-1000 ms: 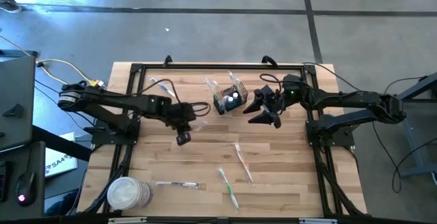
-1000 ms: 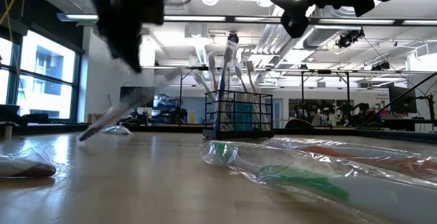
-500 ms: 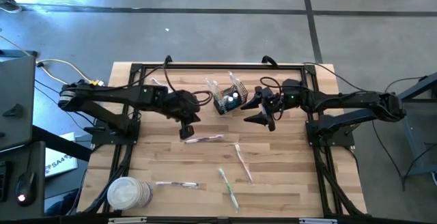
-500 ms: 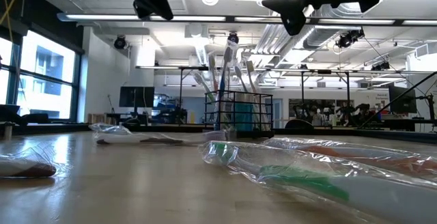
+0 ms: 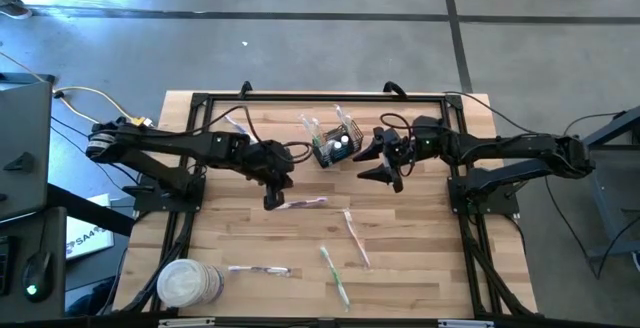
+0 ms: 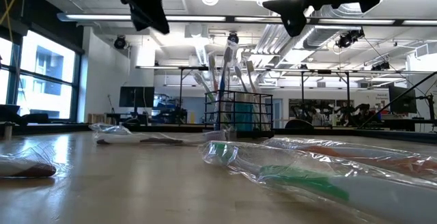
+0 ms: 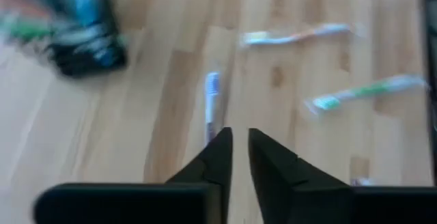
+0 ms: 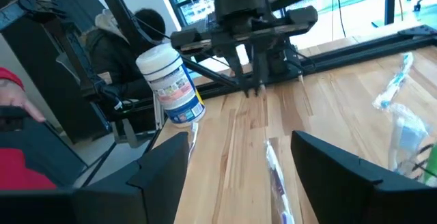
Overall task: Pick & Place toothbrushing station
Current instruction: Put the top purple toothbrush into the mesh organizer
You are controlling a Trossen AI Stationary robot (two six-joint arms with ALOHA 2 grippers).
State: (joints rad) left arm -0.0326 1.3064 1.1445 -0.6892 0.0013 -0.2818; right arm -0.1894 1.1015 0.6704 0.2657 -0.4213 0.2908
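Observation:
The toothbrushing station, a small black wire-mesh basket (image 5: 333, 146) holding several upright toothbrushes, stands on its base at the table's far middle; it also shows in the low view (image 6: 239, 111). My left gripper (image 5: 272, 199) hangs above the table left of the basket, its fingers a small gap apart (image 7: 239, 135) and empty. A wrapped purple toothbrush (image 5: 303, 204) lies flat just beyond its fingertips (image 7: 212, 104). My right gripper (image 5: 385, 168) is wide open and empty (image 8: 240, 142), raised just right of the basket.
More wrapped toothbrushes lie on the table: one right of centre (image 5: 356, 236), a green one near the front (image 5: 335, 275), one at the front left (image 5: 258, 270), one at the far left (image 5: 235, 124). A round white tub (image 5: 188, 283) stands at the front left corner. A person (image 8: 147, 26) shows beyond the table.
My left gripper has let go of the wrapped purple toothbrush and risen. The toothbrush hung slanted from it with its lower end on the table; it now lies flat there, left of the basket.

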